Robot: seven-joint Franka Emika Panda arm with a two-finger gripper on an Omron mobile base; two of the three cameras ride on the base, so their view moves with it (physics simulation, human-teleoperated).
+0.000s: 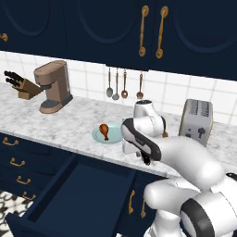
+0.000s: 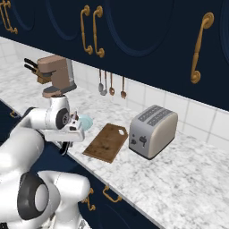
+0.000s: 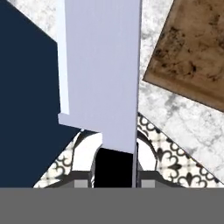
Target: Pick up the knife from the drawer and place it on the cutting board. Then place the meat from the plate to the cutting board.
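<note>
Marble counter (image 2: 188, 174) carries toaster (image 2: 152, 130) beside cutting board (image 2: 106, 142); jaws clamped on the knife (image 3: 103, 74).

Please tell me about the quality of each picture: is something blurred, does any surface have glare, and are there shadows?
Left base view: sharp, evenly lit, the open drawer uniformly dark inside. Right base view: sharp, with bright highlights on the toaster but no harsh glare. Hand view: the knife blade, held in the gripper, looks flat pale without reflection; the cutting board texture is coarse, slightly soft.
</note>
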